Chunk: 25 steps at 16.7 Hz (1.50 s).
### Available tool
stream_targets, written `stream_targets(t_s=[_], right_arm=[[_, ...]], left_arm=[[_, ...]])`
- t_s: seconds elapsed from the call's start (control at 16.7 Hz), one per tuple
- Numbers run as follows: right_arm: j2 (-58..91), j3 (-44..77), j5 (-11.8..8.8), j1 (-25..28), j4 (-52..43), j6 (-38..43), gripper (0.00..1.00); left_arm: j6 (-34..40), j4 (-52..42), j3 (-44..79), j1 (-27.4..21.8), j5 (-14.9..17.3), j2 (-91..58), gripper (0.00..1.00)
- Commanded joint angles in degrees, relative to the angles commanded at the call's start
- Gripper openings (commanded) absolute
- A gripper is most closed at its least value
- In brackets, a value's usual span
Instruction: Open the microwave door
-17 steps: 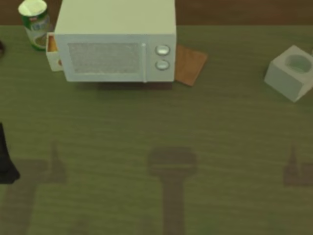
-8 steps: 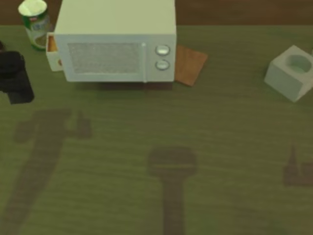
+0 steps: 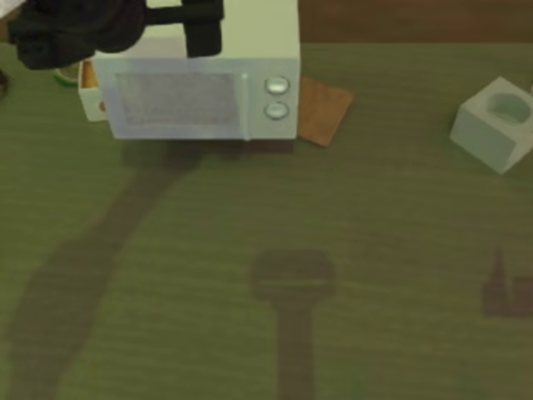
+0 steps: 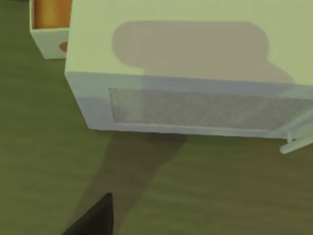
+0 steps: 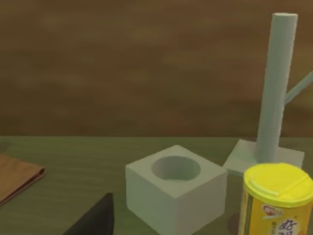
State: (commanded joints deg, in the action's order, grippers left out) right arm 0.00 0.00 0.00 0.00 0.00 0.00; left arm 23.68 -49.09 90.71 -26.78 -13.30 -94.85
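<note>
The white microwave stands at the table's back left, two silver knobs on its right panel. The microwave door with its grey mesh window lies flush against the front. My left gripper hovers above the microwave's top, near its front edge, touching nothing. In the left wrist view the door shows from above, a thin white handle sticks out at its edge, and one dark finger shows well off centre with nothing beside it. My right arm stays parked outside the top view; one finger shows in its wrist view.
A brown mat lies right of the microwave. A small white box with an orange inside sits at its left. A white cube with a round hollow stands far right, close to a yellow-lidded can and a white post on a base.
My left arm swung from the table's left edge toward the back and right, and now hangs over the microwave's top. The door has not moved.
</note>
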Motion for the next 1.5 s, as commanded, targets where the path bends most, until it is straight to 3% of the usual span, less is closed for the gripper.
stream_targets(t_s=[0.24, 0.48, 0.9, 1.26, 1.5], right_arm=[[0.0, 0.0, 0.0, 0.0, 0.0, 0.0, 1.0], [0.0, 0.0, 0.0, 0.0, 0.0, 0.0, 1.0], [0.0, 0.0, 0.0, 0.0, 0.0, 0.0, 1.0], [0.0, 0.0, 0.0, 0.0, 0.0, 0.0, 1.0], [0.0, 0.0, 0.0, 0.0, 0.0, 0.0, 1.0]], left_arm=[[4.6, -8.3, 17.1, -4.9, -2.3, -16.7, 1.0], [7.3, -12.4, 26.0, -7.6, -3.5, -24.5, 1.0], [7.5, -12.5, 26.8, -7.7, -3.5, -25.4, 1.0], [5.3, -2.2, 23.4, -5.5, -2.5, -31.4, 1.0], [4.9, -0.5, 22.8, -5.0, -2.3, -32.7, 1.0]])
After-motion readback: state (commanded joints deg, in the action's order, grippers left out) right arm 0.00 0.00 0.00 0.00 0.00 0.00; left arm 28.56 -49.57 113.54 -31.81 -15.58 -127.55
